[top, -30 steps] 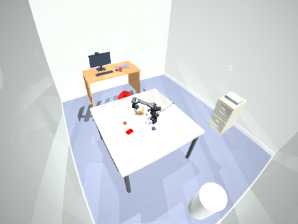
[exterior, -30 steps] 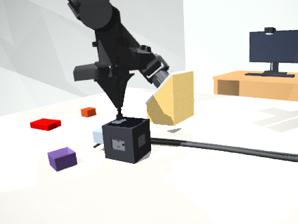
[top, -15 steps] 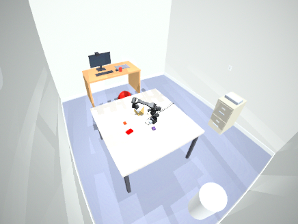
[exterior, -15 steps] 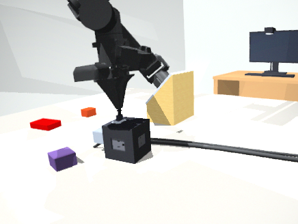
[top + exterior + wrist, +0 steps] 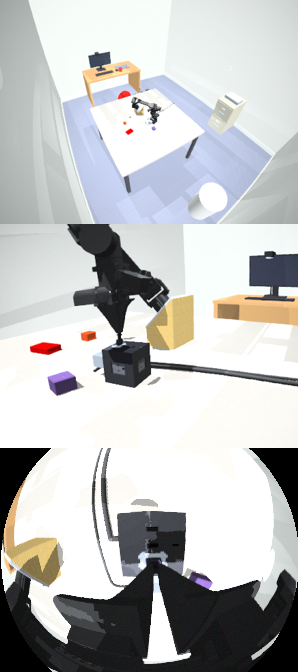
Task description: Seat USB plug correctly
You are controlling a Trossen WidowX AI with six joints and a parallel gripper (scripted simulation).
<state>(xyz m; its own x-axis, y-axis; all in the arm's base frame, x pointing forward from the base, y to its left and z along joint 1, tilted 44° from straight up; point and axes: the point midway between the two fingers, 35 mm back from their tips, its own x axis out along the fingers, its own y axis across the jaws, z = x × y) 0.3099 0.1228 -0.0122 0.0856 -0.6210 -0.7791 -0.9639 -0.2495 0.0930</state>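
The place was a small office room with plain white walls and a pale blue floor (image 5: pixel 164 177). A white work table (image 5: pixel 171 143) stood in the middle. At about eleven o'clock from it, against the far wall, sat a wooden desk (image 5: pixel 111 76) carrying a dark monitor (image 5: pixel 99 60), a keyboard (image 5: pixel 104 73) and a red mug (image 5: pixel 119 69), with a red chair (image 5: pixel 124 94) just in front. At about three o'clock a beige filing cabinet (image 5: pixel 225 114) stood by the right wall, and at about five o'clock a white waste bin (image 5: pixel 208 201) stood on the floor.
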